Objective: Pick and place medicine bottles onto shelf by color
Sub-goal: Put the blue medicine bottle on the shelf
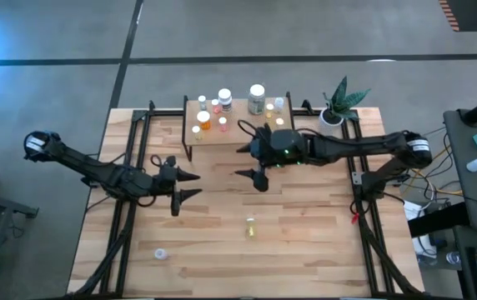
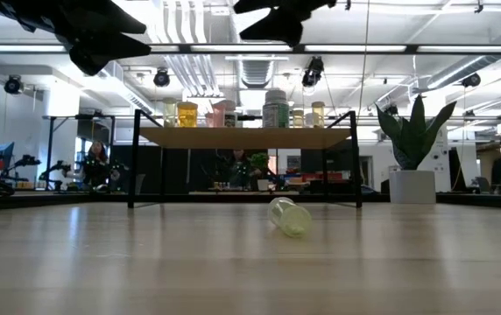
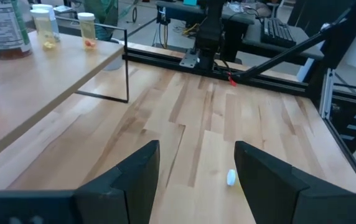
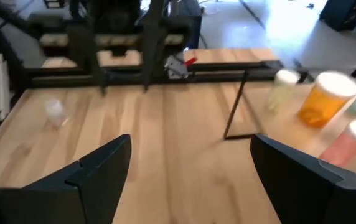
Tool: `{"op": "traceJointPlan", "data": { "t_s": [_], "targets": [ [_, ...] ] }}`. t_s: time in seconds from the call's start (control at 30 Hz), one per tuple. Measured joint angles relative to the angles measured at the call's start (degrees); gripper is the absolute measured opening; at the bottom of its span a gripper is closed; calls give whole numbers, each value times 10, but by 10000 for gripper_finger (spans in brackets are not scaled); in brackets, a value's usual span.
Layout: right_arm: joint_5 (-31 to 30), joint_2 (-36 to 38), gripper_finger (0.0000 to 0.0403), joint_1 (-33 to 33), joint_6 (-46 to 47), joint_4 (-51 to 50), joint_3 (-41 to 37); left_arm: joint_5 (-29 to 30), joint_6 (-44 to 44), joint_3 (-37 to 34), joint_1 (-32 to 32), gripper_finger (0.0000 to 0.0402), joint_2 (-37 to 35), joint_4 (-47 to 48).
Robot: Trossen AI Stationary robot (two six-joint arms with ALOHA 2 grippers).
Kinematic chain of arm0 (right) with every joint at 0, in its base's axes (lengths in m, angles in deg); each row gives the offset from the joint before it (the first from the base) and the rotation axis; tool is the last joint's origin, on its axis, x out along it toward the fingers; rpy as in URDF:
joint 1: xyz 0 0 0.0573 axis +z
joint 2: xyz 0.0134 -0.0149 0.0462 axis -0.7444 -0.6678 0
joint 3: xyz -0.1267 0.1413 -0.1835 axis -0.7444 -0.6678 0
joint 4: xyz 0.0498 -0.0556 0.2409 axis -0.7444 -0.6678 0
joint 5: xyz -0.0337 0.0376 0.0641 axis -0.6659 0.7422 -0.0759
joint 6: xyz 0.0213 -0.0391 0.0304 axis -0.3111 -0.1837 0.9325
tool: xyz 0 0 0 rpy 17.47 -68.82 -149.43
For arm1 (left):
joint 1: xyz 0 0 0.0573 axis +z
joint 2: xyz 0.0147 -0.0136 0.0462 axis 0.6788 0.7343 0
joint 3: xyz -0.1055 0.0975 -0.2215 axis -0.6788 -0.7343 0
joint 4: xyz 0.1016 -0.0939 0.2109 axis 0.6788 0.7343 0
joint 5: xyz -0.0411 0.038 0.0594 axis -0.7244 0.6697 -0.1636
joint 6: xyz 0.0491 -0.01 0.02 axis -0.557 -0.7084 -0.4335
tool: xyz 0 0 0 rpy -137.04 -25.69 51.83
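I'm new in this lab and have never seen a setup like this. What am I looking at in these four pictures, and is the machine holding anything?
It is a robot with two dark arms at a wooden table. One picture looks straight down, one looks level across the tabletop, and two come from cameras on the arms' wrists. The left gripper and the right gripper both hang open above the table, holding nothing. At the far edge stands a small shelf carrying most of the medicine bottles, beside a potted plant. One yellowish bottle lies on its side mid-table, and a small white bottle lies near the front edge.
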Motion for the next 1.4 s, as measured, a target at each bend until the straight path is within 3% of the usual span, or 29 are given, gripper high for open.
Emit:
{"op": "traceJointPlan", "data": {
  "t_s": [0.23,0.5,0.8,1.13,1.4],
  "targets": [
    [-9,60,298,26,38,98,-120,-5,17,0,0,192,-40,57],
    [-11,133,288,37,96,220,-251,-49,90,26,0,192,-67,175],
    [-11,137,288,46,115,275,-298,-76,106,59,0,192,-57,295],
    [-9,153,288,61,82,271,-298,-95,22,82,0,192,-147,264],
    [-9,165,288,67,75,266,-311,-57,-91,-59,0,192,-276,41]
  ]
}}
